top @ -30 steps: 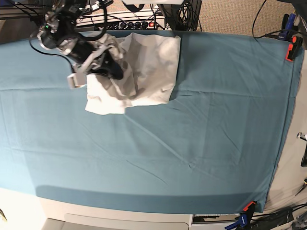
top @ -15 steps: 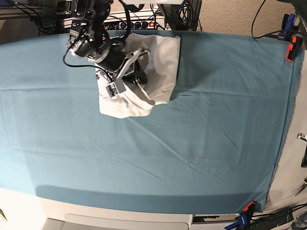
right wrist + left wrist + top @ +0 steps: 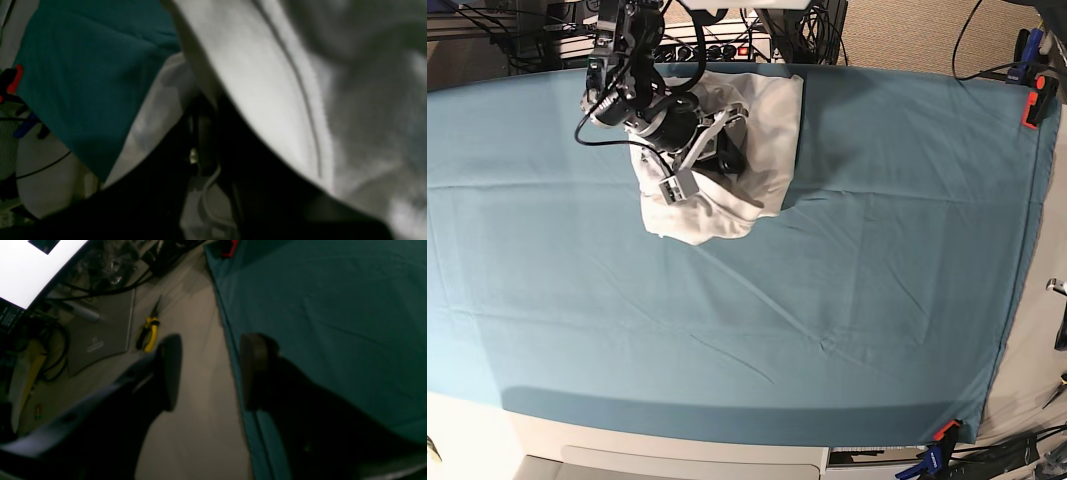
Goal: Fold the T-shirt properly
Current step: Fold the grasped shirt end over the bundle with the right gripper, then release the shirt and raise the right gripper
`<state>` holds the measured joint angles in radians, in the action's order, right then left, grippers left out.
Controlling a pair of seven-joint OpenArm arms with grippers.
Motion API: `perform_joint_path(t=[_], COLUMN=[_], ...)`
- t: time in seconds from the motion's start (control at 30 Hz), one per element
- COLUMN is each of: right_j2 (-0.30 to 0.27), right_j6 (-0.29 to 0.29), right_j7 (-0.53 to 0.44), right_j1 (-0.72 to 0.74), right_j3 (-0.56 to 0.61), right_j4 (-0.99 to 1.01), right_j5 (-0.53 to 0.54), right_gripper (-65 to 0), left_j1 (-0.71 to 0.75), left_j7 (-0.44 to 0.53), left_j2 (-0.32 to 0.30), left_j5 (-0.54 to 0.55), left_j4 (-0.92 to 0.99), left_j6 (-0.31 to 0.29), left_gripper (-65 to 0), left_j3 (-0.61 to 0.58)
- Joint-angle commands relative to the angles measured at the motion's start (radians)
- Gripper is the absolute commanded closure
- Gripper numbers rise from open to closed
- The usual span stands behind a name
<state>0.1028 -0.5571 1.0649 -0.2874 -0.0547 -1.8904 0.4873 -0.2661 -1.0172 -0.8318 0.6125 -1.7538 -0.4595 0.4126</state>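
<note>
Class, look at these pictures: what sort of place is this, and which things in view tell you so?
Probably a robotics lab or workshop: a table under a clamped teal cloth, tangled cables and electronics behind it, and yellow-handled pliers on the table.

Table: white edge along the near side, covered by a teal cloth, creased, clipped with a red clamp at the far right corner and an orange clamp at the near right.
Table top: beige, beyond the cloth.
Cables: black, trailing over the table.
Power strip: behind the table's far edge.
Pliers: yellow-handled, on the table beside a grey laptop.
</note>
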Motion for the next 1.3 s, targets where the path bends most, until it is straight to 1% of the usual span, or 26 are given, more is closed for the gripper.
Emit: perform_joint_path(t=[0.0,0.17,0.3,0.4,0.53,0.6,0.77,0.8,0.9,0.93,1.0,1.07,1.2,1.27], right_j2=[0.005,0.005,0.005,0.005,0.005,0.005,0.005,0.005,0.005,0.005,0.005,0.005,0.005,0.005], right_j6=[-0.003,-0.010,-0.014,-0.007,0.053,0.068,0.069,0.068,0.068,0.068,0.068,0.066,0.007,-0.021], right_j7=[-0.013,-0.007,-0.002,-0.017,-0.049,-0.055,-0.056,-0.056,-0.062,-0.062,-0.058,-0.045,-0.037,-0.018], right_j1=[0.009,0.011,0.011,0.011,0.011,0.011,0.019,0.022,0.026,0.028,0.039,0.051,0.058,0.058], right_j3=[0.003,0.015,0.087,0.154,0.205,0.206,0.204,0.204,0.204,0.204,0.204,0.204,0.204,0.204], right_j4=[-0.005,-0.005,-0.005,-0.005,-0.005,-0.005,-0.005,-0.005,-0.005,-0.006,-0.009,-0.024,-0.094,-0.133], right_j5=[0.020,0.067,0.064,0.004,-0.093,-0.110,-0.122,-0.122,-0.122,-0.122,-0.113,-0.082,0.010,0.067], right_gripper=[0.0,0.0,0.0,0.0,0.0,0.0,0.0,-0.9,-23.8,-28.1,-28.8,-28.8,-28.8,-28.8], left_j1=[-0.022,-0.023,-0.023,-0.022,-0.022,-0.023,-0.023,-0.022,-0.022,-0.022,-0.022,-0.022,-0.022,-0.022], left_j7=[0.023,0.023,0.023,0.023,0.023,0.023,0.023,0.023,0.022,0.023,0.023,0.022,0.022,0.022], left_j2=[-0.028,-0.028,-0.028,-0.028,-0.028,-0.028,-0.027,-0.027,-0.027,-0.027,-0.028,-0.028,-0.028,-0.028], left_j5=[-0.010,-0.018,-0.018,-0.018,-0.018,-0.018,-0.018,-0.018,-0.018,-0.018,-0.019,-0.019,-0.019,-0.019], left_j4=[-0.011,-0.011,-0.011,-0.011,-0.011,-0.011,-0.011,-0.011,-0.011,-0.011,-0.011,-0.011,-0.011,-0.011], left_j6=[0.007,0.008,0.008,0.008,0.008,0.008,0.008,0.008,0.008,0.022,0.058,0.060,0.059,0.059], left_gripper=[-29.0,-29.0,-29.0,-29.0,-29.0,-29.0,-29.0,-29.0,-29.0,-29.0,-29.0,-29.0,-29.0,-29.0], left_j3=[0.010,0.010,0.010,0.010,0.010,0.010,0.010,0.010,0.010,0.010,0.010,0.010,0.010,0.010])
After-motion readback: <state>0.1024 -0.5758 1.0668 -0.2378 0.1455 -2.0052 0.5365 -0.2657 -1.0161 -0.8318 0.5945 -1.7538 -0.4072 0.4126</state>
